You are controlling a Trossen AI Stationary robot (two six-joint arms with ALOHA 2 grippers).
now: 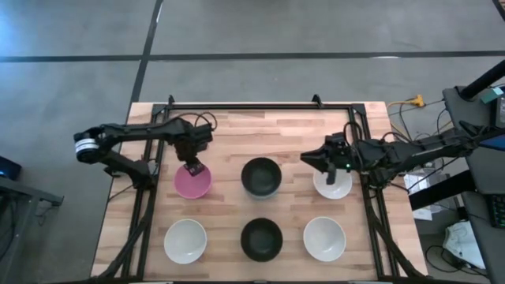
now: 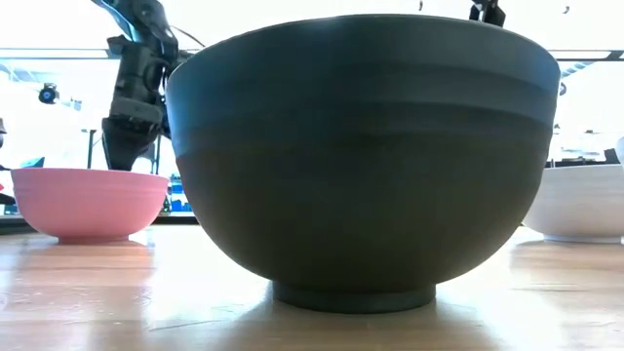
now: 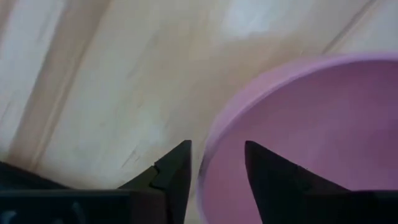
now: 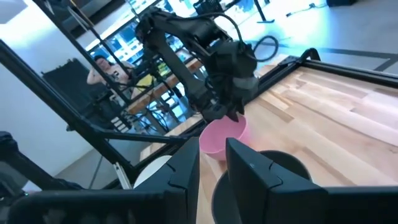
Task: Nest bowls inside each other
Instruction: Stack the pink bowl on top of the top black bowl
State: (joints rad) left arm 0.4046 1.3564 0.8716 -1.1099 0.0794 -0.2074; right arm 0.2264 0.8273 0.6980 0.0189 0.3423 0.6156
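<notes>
Astride pink bowl rim: left gripper.

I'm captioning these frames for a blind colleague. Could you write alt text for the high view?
Six bowls sit in two rows on a wooden table: pink bowl, black bowl and a white bowl behind; white, black, white in front. The left pincer straddles the pink bowl's rim, and the right pincer hangs between the black and white bowls.
</notes>
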